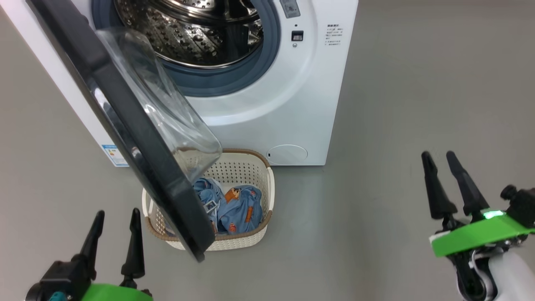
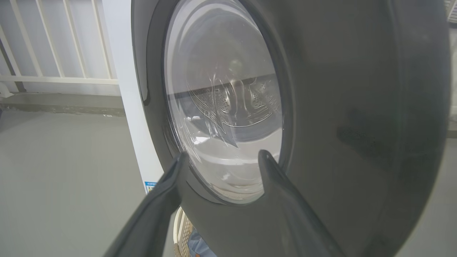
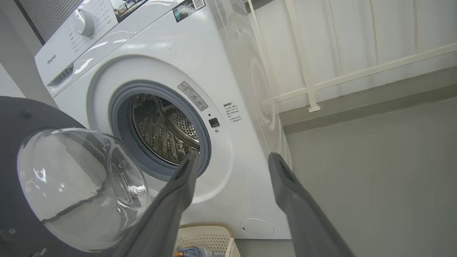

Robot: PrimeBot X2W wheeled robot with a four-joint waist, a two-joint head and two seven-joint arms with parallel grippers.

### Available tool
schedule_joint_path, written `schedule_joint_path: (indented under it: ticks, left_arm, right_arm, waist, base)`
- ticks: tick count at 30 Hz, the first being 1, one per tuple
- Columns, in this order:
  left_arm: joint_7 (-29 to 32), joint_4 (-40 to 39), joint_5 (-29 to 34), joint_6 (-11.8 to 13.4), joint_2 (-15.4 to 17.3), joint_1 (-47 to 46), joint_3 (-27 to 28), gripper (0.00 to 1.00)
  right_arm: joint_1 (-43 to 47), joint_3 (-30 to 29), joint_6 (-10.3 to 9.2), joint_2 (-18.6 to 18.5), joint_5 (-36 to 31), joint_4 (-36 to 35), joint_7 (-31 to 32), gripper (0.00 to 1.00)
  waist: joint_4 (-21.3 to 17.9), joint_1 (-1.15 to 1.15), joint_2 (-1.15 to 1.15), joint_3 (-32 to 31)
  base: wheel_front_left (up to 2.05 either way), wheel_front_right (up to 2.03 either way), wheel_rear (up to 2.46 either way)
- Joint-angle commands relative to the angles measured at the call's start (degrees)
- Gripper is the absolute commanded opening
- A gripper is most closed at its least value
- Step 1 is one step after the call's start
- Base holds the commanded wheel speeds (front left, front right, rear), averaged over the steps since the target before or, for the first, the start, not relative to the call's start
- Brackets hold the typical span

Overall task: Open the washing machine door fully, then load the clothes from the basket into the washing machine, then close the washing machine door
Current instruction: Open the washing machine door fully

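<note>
In front of the washing machine (image 1: 292, 104), the washing machine door (image 1: 142, 159) stands out from the opening but, as I judge it, not yet fully back. Its free edge hangs over the left part of the basket (image 1: 240, 171), and its glass bowl faces right, toward the steel drum (image 1: 196, 33). That matters to you because the clothes (image 1: 238, 209) lie in the basket just in front of the machine, below the mouth, and the door covers part of them from above. Your left gripper (image 1: 118, 211) sits low on the door's outer side, jaws wide and empty. Its wrist view looks straight at the glossy outer face, close, though I cannot tell whether it touches. From that side a push would only close the door, so you will probably have to work from the edge or the inner face. Your right gripper (image 1: 438, 154) hangs well off to the right over the grey floor (image 1: 376, 188), jaws likewise spread and holding nothing, fingers aimed toward the open drum.
</note>
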Motion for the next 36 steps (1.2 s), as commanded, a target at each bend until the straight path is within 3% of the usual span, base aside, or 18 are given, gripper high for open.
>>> schedule_joint_path:
  ticks: [1, 13, 36]
  left_arm:
    - [-0.4, -1.8, -0.2, 0.5, 1.0, -0.2, 2.0, 1.0]
    - [-0.4, -4.0, -1.4, 2.7, 1.0, 3.0, 2.2, 1.0]
    - [-0.4, -4.1, -1.3, 3.7, 1.0, 4.3, 1.5, 1.0]
  right_arm:
    - [1.0, 0.6, 0.1, 0.1, -1.8, -1.9, -0.7, 1.0]
    - [7.9, -4.9, 0.1, 4.1, -19.3, -5.3, -0.7, 1.0]
    - [9.8, -7.2, 0.1, 7.4, -28.0, -5.3, -0.7, 1.0]
  waist:
    - [-0.1, 0.0, 0.0, -0.1]
    - [-1.4, 0.0, 0.0, -1.0]
    - [-1.5, 0.0, 0.0, -0.8]
  base:
    - [0.0, 0.0, 0.0]
    - [0.0, 0.0, 0.0]
    - [0.0, 0.0, 0.0]
